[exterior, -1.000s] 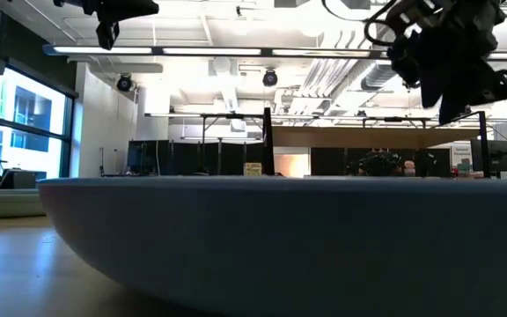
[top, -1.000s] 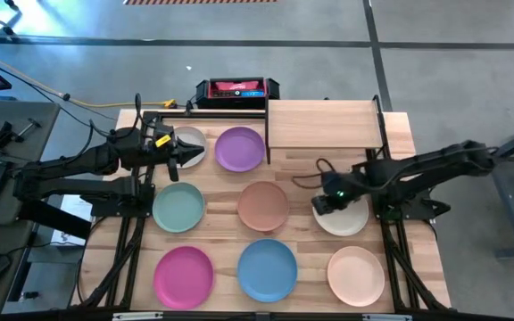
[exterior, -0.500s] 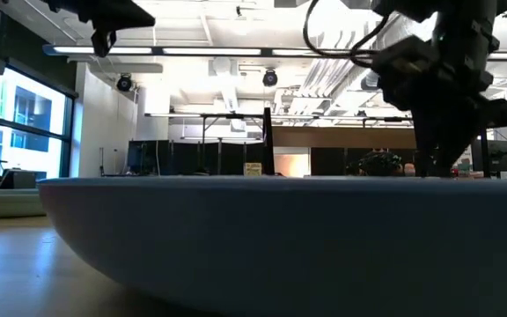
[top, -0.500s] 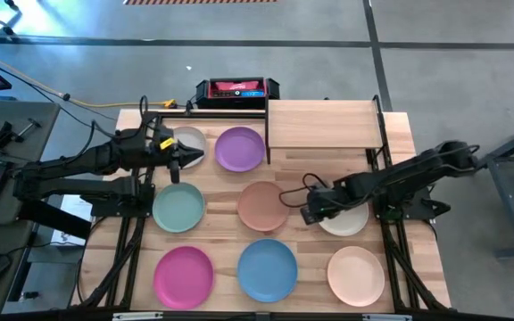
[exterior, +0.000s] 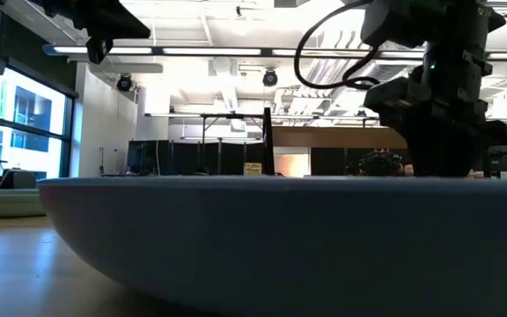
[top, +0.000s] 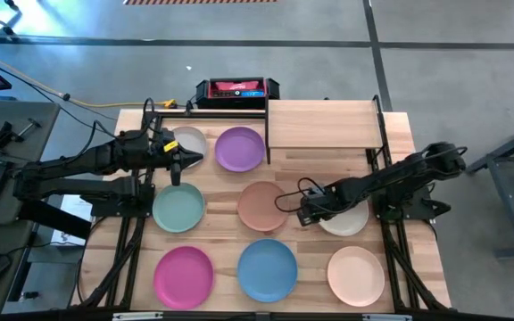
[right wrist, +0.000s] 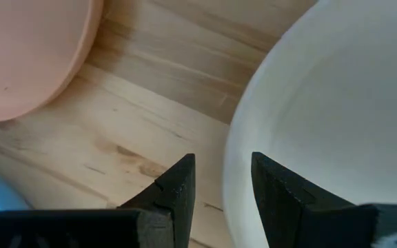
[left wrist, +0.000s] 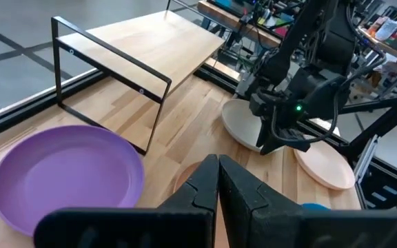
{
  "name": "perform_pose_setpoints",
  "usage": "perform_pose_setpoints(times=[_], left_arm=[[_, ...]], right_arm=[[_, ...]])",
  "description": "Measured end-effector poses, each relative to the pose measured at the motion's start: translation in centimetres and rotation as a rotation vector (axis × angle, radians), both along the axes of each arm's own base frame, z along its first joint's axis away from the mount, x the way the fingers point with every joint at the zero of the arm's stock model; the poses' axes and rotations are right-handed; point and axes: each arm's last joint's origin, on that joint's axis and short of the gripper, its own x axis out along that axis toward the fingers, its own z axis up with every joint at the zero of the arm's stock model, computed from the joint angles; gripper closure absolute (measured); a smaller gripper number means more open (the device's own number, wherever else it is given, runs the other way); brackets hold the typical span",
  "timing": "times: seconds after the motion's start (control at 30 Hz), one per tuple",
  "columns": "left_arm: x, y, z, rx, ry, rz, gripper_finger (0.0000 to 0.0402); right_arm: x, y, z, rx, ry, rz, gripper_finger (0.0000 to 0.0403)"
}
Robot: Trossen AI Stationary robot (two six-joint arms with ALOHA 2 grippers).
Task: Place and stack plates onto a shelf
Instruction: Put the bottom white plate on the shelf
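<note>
Eight round matte plates lie flat on the light-wood tabletop (top: pixel 221 192) and not one is on the shelf yet, so by my reckoning the whole job is left to do. My shelf, a rectangular light-wood board in a thin black metal frame (top: pixel 324 125), stands bare at the far edge. The white plate (top: pixel 193 140) and the purple plate (top: pixel 239 148) sit in the far row, the mint plate (top: pixel 178 207), the terracotta plate (top: pixel 261 205) and the cream plate (top: pixel 346 217) in the middle row, and the pink plate (top: pixel 184 273), the blue plate (top: pixel 267 268) and the peach plate (top: pixel 356 273) nearest. My right gripper (right wrist: pixel 221 184) is down low at the cream plate's rim, on its side facing the terracotta plate; the two fingers stand apart and straddle the rim edge, not closed on it as far as I can see. My left gripper (top: pixel 175 163) hovers above the table between the white and mint plates, fingers pressed together and holding nothing. I judge the cream plate is the first to go.
</note>
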Motion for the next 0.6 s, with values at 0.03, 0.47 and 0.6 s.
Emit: perform_pose_setpoints(times=[0.03, 0.47, 0.6], left_arm=[[0.0, 0.0, 0.0, 0.000, 0.000, 0.000, 0.0399], [0.0, 0.0, 0.0, 0.001, 0.000, 0.000, 0.0399], [0.0, 0.0, 0.0, 0.000, 0.000, 0.000, 0.0399]], right_arm=[[0.1, 0.0, -0.1, -0.001, 0.002, 0.000, 0.0281], [0.5, 0.2, -1.3, 0.014, 0.034, -0.033, 0.0282], [0.5, 0.2, -1.3, 0.017, 0.039, -0.050, 0.0299]])
